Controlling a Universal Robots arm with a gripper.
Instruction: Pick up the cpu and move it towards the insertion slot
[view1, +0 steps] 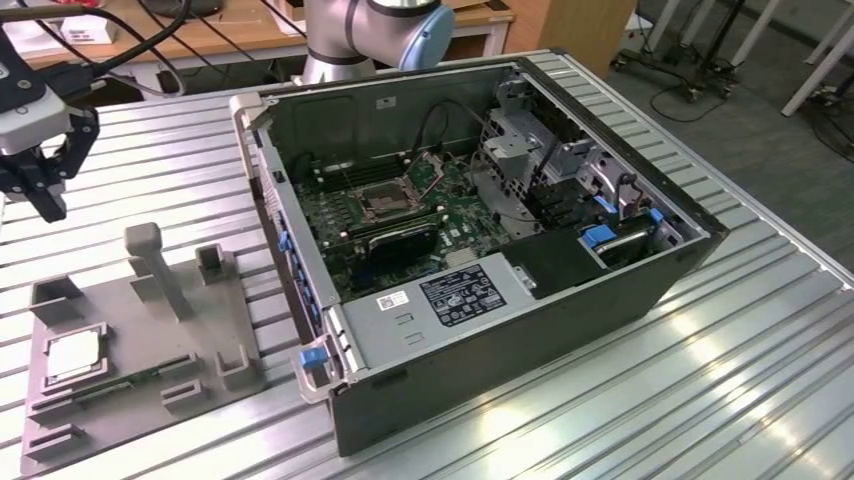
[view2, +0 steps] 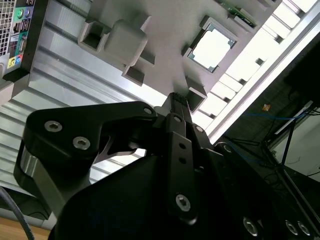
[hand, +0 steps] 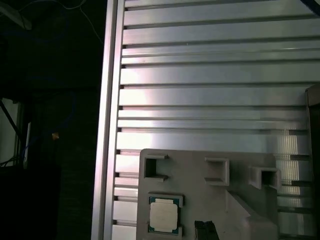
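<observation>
The claw (view1: 51, 208) is hovering clenched and empty over the slatted surface (view1: 160, 170), with the cpu (view1: 74, 355) lying flat in its grey holder (view1: 174, 335) below it, nearer the exterior view's foreground and well apart from the insertion slot (view1: 380, 200).

Bright light, glare on table (view1: 694, 340), dark margins

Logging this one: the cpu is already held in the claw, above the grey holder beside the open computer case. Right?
Not quite. The cpu lies in its recess on the grey holder, beside the open computer case; the claw hangs above, apart from it. The exterior view shows this.
</observation>
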